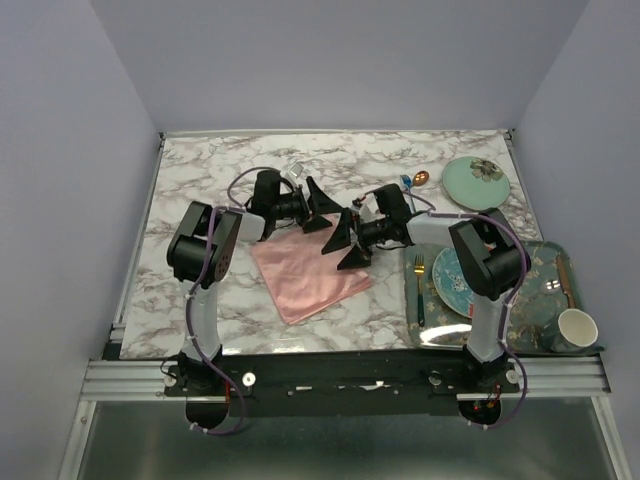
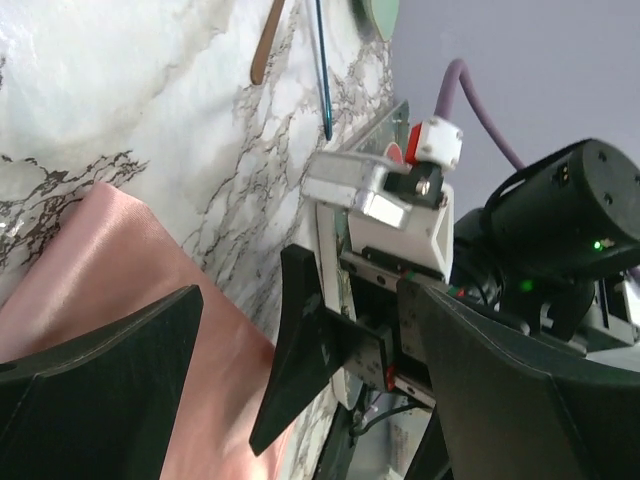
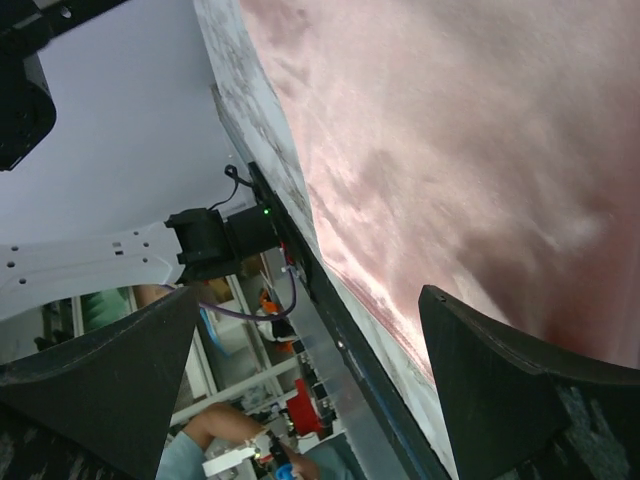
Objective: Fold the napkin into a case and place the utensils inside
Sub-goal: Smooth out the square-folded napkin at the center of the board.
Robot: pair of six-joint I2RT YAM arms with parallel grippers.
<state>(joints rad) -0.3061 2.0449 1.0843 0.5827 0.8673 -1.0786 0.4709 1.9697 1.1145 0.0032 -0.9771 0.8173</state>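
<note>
Napkin of shiny salmon-pink satin (image 1: 308, 275) is lying flat as a square on the white marble table (image 1: 200, 170), about the middle of it and a little toward the near edge, with one corner pointing at the bases of the arms. I am seeing the left gripper (image 1: 319, 208) hanging over the far corner of the cloth, its two black fingers spread fully apart and holding nothing. The right gripper (image 1: 343, 246) is hovering just beside it, over the right corner of the napkin, with its jaws also standing wide and empty. In the right wrist view the pink satin is mostly above and to the right of the space between the fingers, but whether they are touching it I cannot tell. The two grippers are facing each other closely.

The slim copper-gold spoon (image 1: 420, 180) and the small dark blue spoon (image 1: 405, 181) are lying together toward the far right corner of the table, just beside a round mint-green plate (image 1: 476, 181). On a dark patterned tray (image 1: 535, 255) at the right edge are sitting a blue plate (image 1: 452, 280), a gold-headed fork with teal handle (image 1: 420, 295) and a pale cup (image 1: 577, 328).
</note>
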